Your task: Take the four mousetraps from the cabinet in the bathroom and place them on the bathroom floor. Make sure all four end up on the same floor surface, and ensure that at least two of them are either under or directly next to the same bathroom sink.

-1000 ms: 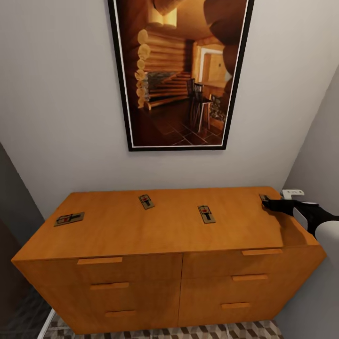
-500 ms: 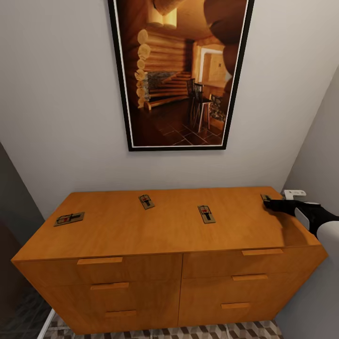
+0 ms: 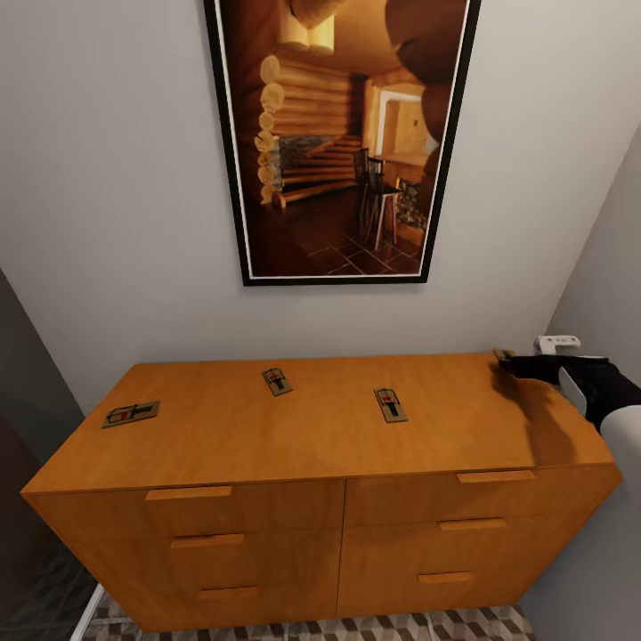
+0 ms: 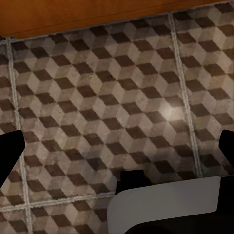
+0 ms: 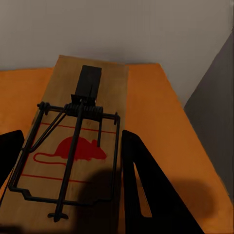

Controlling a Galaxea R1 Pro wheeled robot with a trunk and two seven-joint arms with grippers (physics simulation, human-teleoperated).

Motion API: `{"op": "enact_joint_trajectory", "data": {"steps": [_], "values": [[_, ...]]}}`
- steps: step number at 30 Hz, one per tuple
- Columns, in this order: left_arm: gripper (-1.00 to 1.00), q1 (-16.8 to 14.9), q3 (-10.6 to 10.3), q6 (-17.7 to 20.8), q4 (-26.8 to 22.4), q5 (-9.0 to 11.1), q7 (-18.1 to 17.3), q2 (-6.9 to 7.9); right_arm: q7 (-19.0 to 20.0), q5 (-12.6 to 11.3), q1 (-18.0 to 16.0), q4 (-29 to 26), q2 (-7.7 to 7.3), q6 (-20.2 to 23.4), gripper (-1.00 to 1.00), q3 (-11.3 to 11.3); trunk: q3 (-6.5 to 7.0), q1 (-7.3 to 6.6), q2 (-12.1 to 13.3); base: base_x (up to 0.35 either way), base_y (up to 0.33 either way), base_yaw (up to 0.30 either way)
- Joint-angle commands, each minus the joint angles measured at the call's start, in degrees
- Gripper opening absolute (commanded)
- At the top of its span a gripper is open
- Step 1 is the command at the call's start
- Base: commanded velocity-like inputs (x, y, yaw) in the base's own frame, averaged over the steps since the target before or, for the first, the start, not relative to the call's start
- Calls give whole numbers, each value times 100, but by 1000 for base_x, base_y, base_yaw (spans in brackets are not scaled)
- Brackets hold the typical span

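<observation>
Right gripper [image 3: 509, 361] at the far right corner of the cabinet [image 3: 320, 436] top, dark fingers pointing along the back edge toward the wall. In the right wrist view its two black fingers [image 5: 146, 195] sit one on each side of a mousetrap [image 5: 78, 146], jaws clamped on the board's long edges; the trap's wire spring, bar and red mouse print face up, and the board appears lifted a little off the wood, with a soft shadow below the gripper on the cabinet top. From the head view only a sliver of that trap [image 3: 502, 355] shows ahead of the fingertips. A small white part of the right gripper shows just behind the fingers. Three other mousetraps lie flat on the cabinet top: one near the left end [image 3: 131, 413], one toward the back, left of middle [image 3: 277, 380], one right of middle [image 3: 390, 404], all well apart. The cabinet shows six drawers in two columns, all closed. A framed picture of a log interior [image 3: 343, 133] hangs on the wall above. Left gripper [image 4: 117, 146] hangs low over the tiled floor [image 4: 112, 97], its dark fingertips wide apart at the frame edges, nothing between them; the cabinet's wooden base edge [image 4: 97, 14] runs beyond the tiles.
</observation>
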Motion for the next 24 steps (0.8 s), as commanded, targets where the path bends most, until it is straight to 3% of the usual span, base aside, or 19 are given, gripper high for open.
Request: {"op": "enact_joint_trajectory", "data": {"steps": [1, 11, 18, 24], "values": [[100, -10, -35, -38, 23, -4, 11, -1, 2, 12, -1, -64, -4, 80, -100, 11, -6, 0, -3, 0, 0, 0], [100, -10, -35, -38, 22, -4, 11, -1, 2, 14, -1, -814, -4, 767, -100, 22, -6, 0, -3, 0, 0, 0], [100, -10, -35, -38, 24, -4, 11, -1, 2, 26, -1, -902, -4, 881, -100, 31, -6, 0, -3, -28, 0, 0], [100, -10, -35, -38, 23, -4, 10, -1, -4, 27, -1, -906, 2, 891, -100, 33, -6, 0, -3, -252, 0, 0]]}}
